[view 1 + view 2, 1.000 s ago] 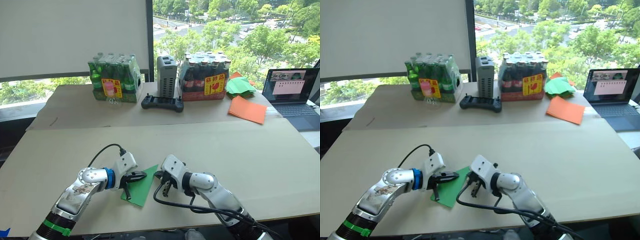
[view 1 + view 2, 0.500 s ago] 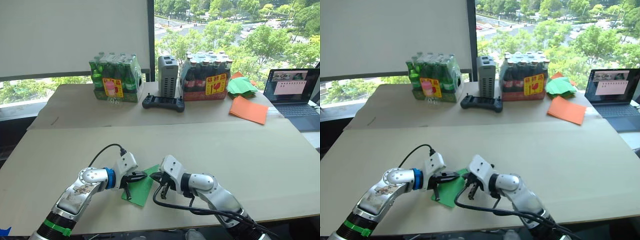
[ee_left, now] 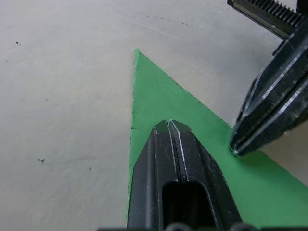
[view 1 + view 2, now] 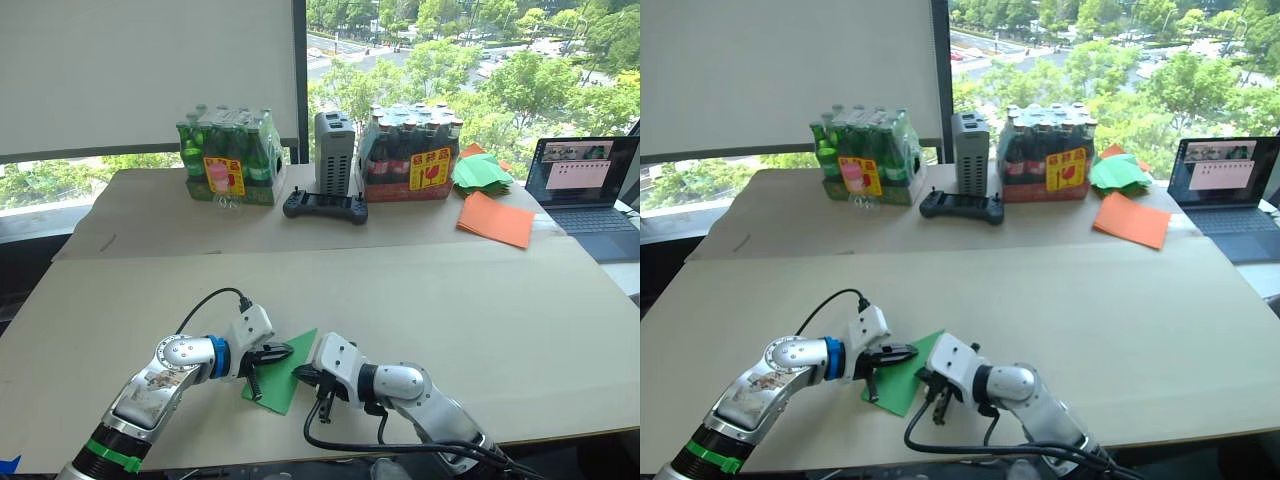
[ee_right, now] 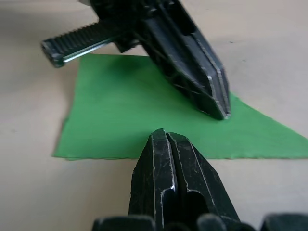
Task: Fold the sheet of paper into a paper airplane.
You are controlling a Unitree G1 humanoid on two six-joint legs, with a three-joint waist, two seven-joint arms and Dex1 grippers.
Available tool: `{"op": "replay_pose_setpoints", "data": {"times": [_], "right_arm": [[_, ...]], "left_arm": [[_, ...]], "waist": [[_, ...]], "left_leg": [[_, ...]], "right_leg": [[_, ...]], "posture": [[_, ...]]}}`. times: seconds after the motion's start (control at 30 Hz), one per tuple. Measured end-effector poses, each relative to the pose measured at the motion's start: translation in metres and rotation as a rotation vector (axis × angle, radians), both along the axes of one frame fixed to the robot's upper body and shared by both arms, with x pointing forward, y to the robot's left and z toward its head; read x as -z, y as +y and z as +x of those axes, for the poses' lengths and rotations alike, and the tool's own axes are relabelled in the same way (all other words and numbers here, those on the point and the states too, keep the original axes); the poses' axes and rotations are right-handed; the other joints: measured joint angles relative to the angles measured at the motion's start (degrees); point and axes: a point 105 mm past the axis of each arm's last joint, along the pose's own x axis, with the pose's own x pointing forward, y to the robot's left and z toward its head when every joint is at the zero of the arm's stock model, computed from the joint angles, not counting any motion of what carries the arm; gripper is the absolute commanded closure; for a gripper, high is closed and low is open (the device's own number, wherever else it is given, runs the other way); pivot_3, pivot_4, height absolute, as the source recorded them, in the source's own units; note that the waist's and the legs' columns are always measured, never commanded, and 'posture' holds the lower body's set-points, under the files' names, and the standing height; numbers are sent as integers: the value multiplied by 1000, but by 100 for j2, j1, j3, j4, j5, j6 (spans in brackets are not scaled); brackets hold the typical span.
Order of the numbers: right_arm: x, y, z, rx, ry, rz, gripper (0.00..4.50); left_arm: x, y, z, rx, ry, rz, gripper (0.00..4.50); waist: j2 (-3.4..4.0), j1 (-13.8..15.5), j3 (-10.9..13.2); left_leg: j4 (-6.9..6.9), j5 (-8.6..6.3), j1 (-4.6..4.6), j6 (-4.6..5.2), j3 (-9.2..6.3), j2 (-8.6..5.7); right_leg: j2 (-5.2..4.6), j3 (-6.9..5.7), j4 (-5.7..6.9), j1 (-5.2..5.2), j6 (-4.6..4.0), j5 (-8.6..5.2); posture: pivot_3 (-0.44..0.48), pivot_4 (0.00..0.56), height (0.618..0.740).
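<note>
Bright green sheet of paper (image 4: 284, 369), a pointed wedge, flat on the near table edge.

Both your arms are low over the table, grippers meeting nose to nose.

Your left gripper (image 4: 268, 354) reaches in from the left with its two black fingers pressed together, tip down on the sheet of paper (image 4: 284, 372); in the left wrist view those closed fingers (image 3: 179, 159) lie flat on the green. Your right gripper (image 4: 305, 372) points back toward it from the right, forearm bent inward, cable looping under the wrist. Its fingers (image 5: 166, 159) are also pressed together, tip at the paper's edge, just beside the left gripper.
</note>
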Motion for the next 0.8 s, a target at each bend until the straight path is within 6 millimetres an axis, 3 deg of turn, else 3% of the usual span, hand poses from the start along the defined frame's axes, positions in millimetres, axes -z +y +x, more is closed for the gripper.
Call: {"op": "replay_pose_setpoints", "data": {"times": [0.6, 0.8], "right_arm": [[4, 14, -34, -139, 48, -21, 4500], [4, 15, -36, -145, 44, -29, 4500]], "left_arm": [[0, 3, -2, -8, -3, 7, 4477], [0, 3, -3, -6, -1, 9, 4477]], "waist": [[0, 7, 0], [0, 8, 0]], "left_leg": [[0, 0, 0, 0, 0, 0], [0, 0, 0, 0, 0, 0]], "right_leg": [[0, -1, -1, 0, 0, 0], [0, 0, -1, 1, 1, 0]], "posture": [[0, 150, 696], [0, 150, 696]]}}
